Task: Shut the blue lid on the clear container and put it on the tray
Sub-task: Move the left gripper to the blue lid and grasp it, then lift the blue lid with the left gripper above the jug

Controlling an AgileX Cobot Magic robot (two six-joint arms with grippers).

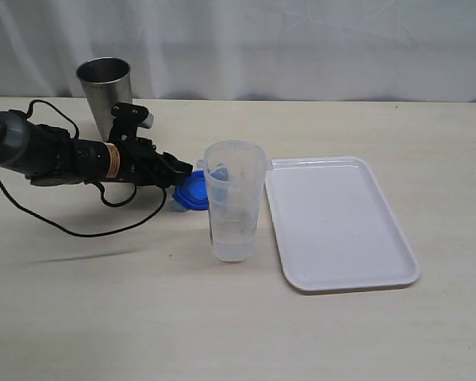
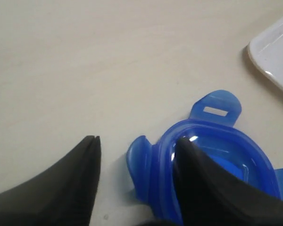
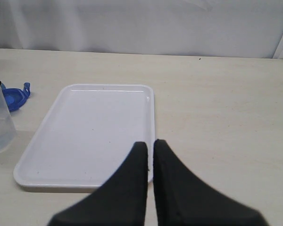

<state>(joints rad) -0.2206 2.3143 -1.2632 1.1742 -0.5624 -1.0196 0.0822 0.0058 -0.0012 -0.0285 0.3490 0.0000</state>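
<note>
My left claw (image 2: 137, 140) is spread and low on the table (image 1: 143, 317), straddling one edge of the blue lid (image 2: 217, 141). One finger is over the lid's hollow, the other outside on bare table. There's a gap on the outer side, so nothing is pinched yet. The lid lies flat at 11 o'clock of the clear container (image 1: 234, 202), just beside it. The container stands upright and open-topped. The tray (image 1: 333, 222) is at its 3 o'clock with nothing on it, and the steel cup (image 1: 105, 87) is far back at 10 o'clock. My right claw (image 3: 150, 143) is pressed together, holds nothing, and hangs back from the tray, well apart from the container.

Risks:
- The bite is only on a thin rim next to a floppy tab. The lid could pivot or slip out on lift.
- The lid sits close to the container. A sideways drag or a wide swing of my left arm could bump the tall, light tumbler and tip it.
- Nothing steadies the container. Pressing the lid down off-centre may tip it or leave the lid cocked.
- Splayed tabs may catch on the flared rim.
- I can't tell which face of the lid is up.
</note>
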